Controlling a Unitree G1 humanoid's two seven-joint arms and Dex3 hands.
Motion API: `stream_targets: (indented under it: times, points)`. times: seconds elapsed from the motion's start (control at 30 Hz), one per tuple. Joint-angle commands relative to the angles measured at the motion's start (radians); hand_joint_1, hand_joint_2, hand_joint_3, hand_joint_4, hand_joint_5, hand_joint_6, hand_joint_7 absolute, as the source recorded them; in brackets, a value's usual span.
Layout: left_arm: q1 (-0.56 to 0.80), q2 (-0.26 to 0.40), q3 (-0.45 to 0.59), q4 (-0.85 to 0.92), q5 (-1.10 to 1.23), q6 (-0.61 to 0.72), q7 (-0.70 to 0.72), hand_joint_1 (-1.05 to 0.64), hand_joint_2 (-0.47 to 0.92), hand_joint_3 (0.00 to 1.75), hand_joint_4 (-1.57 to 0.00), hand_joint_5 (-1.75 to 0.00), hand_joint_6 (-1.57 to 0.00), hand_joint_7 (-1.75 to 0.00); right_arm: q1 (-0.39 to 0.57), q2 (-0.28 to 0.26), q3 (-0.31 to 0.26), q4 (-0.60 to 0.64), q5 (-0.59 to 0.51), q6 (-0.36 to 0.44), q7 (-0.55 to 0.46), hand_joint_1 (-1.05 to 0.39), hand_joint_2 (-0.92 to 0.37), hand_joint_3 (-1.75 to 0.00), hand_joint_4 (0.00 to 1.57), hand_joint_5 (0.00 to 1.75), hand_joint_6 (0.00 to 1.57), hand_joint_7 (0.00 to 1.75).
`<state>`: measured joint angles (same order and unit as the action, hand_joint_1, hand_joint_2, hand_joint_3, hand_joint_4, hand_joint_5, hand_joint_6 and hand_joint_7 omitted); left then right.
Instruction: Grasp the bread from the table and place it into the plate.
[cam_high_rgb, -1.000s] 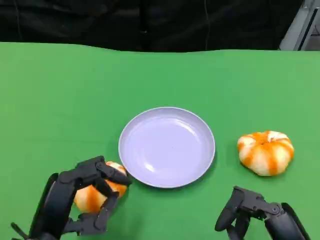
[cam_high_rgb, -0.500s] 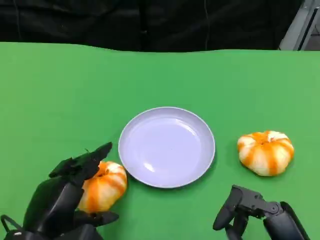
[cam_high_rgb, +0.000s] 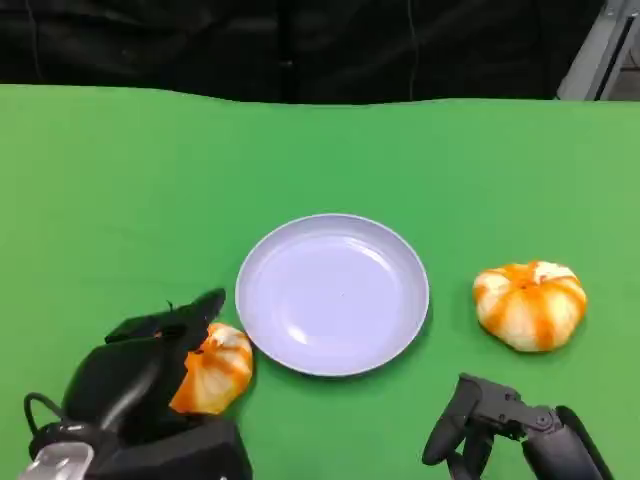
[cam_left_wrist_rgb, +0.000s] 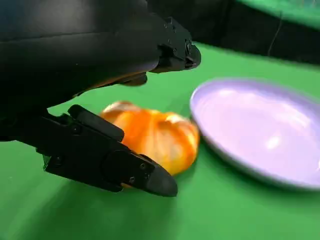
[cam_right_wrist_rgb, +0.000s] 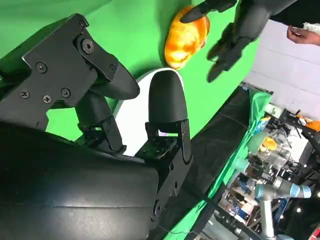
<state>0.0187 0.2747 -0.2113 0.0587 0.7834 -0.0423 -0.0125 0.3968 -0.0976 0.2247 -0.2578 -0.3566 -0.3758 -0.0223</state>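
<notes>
An orange-and-white striped bread lies on the green table just left of the pale lilac plate. My left hand hovers over its near side with fingers spread. In the left wrist view the fingers arch above the bread and the thumb lies low in front of it, without closing on it; the plate lies just beyond. A second bread rests right of the plate. My right hand sits low near the front edge, holding nothing.
The right wrist view looks past its own fingers at the bread under my left hand. A person's hand shows beyond the table. Black curtains back the table's far edge.
My left hand, mostly closed above the bread a second ago, has spread its fingers and drawn back toward the front edge. The bread, plate and right hand stay put.
</notes>
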Motion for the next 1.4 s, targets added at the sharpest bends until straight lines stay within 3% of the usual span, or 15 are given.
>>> stream_targets:
  times: [0.03,0.17,0.23,0.27,0.3,0.33,0.37,0.4,0.43,0.47,0.53,0.63,0.73,1.03,1.4]
  points:
    - [-0.044,0.058,-0.049,0.025,0.038,0.055,-0.070,-0.49,0.92,0.04,-0.48,-0.24,-0.41,-0.06,0.006,-0.002,-0.002,-0.016,0.011,0.003,-0.004,0.00,-0.33,-1.41,0.82,1.74,0.73,1.40]
    - [-0.099,0.091,-0.094,0.077,0.048,0.102,-0.160,-0.40,0.92,0.13,-0.62,-0.14,-0.62,-0.06,0.000,-0.001,-0.001,-0.011,0.006,0.006,-0.004,-0.01,-0.33,-1.41,0.81,1.74,0.72,1.41]
    - [-0.108,0.089,-0.086,0.108,0.017,0.065,-0.107,-0.29,0.92,0.11,-0.82,-0.24,-0.76,-0.08,-0.001,0.000,0.000,-0.013,0.006,0.008,-0.005,-0.02,-0.32,-1.42,0.81,1.73,0.72,1.41]
    - [-0.109,0.088,-0.082,0.118,0.006,0.051,-0.086,-0.22,0.92,0.14,-0.80,-0.64,-0.87,-0.06,-0.001,0.000,0.000,-0.015,0.005,0.010,-0.005,-0.02,-0.32,-1.42,0.81,1.73,0.73,1.41]
    - [-0.111,0.090,-0.082,0.125,0.000,0.043,-0.072,-0.19,0.92,0.15,-0.75,-0.88,-0.93,-0.05,0.000,0.000,0.000,-0.016,0.004,0.012,-0.005,-0.02,-0.32,-1.42,0.81,1.73,0.73,1.41]
    - [-0.109,0.089,-0.072,0.133,-0.013,0.013,-0.029,-0.19,0.92,0.16,-0.73,-0.95,-0.94,-0.05,-0.001,0.000,0.000,-0.016,0.002,0.010,-0.006,-0.02,-0.32,-1.42,0.81,1.73,0.73,1.41]
    - [-0.107,0.088,-0.060,0.144,-0.027,-0.027,0.030,-0.14,0.89,0.33,-0.77,-1.18,-1.07,-0.19,-0.001,0.000,-0.001,-0.015,0.004,0.009,-0.007,-0.02,-0.31,-1.43,0.82,1.73,0.73,1.41]
    - [-0.104,0.084,-0.048,0.156,-0.041,-0.060,0.083,-0.12,0.81,0.53,-0.79,-1.42,-1.09,-0.45,0.000,0.000,-0.001,-0.016,0.006,0.010,-0.005,-0.02,-0.31,-1.43,0.82,1.72,0.73,1.40]
    - [-0.104,0.082,-0.041,0.166,-0.051,-0.083,0.119,-0.12,0.70,0.76,-0.80,-1.61,-0.98,-0.88,0.001,0.000,-0.002,-0.017,0.007,0.012,-0.004,-0.02,-0.31,-1.44,0.81,1.72,0.73,1.40]
    - [-0.103,0.080,-0.037,0.174,-0.056,-0.099,0.153,-0.12,0.66,0.85,-0.80,-1.68,-0.93,-1.04,0.002,0.000,-0.002,-0.018,0.009,0.012,-0.004,-0.03,-0.31,-1.44,0.81,1.72,0.73,1.40]
    - [-0.104,0.080,-0.033,0.185,-0.061,-0.123,0.200,-0.13,0.59,0.99,-0.81,-1.73,-0.83,-1.24,0.003,0.000,-0.003,-0.020,0.009,0.013,-0.003,-0.03,-0.31,-1.43,0.81,1.72,0.73,1.40]
    - [-0.103,0.072,-0.021,0.211,-0.078,-0.182,0.297,-0.10,0.48,1.13,-0.84,-1.74,-0.79,-1.39,0.003,-0.002,-0.004,-0.022,0.011,0.013,-0.003,-0.03,-0.31,-1.44,0.81,1.72,0.73,1.40]
    - [-0.100,0.072,-0.012,0.224,-0.094,-0.238,0.366,-0.10,0.42,1.24,-0.85,-1.75,-0.82,-1.37,0.003,-0.001,-0.003,-0.025,0.009,0.015,-0.002,-0.02,-0.30,-1.44,0.81,1.72,0.73,1.40]
    - [-0.105,0.072,0.007,0.300,-0.140,-0.428,0.512,-0.04,0.34,1.34,-0.88,-1.75,-0.81,-1.47,0.002,0.004,0.008,-0.034,-0.003,0.024,-0.009,0.00,-0.30,-1.45,0.83,1.72,0.74,1.41]
    - [-0.185,0.053,-0.046,0.431,-0.049,-0.648,0.704,-0.14,0.22,1.59,-0.92,-1.73,-0.85,-1.44,0.018,-0.001,0.004,-0.030,0.002,0.017,-0.013,-0.01,-0.31,-1.42,0.82,1.74,0.74,1.40]
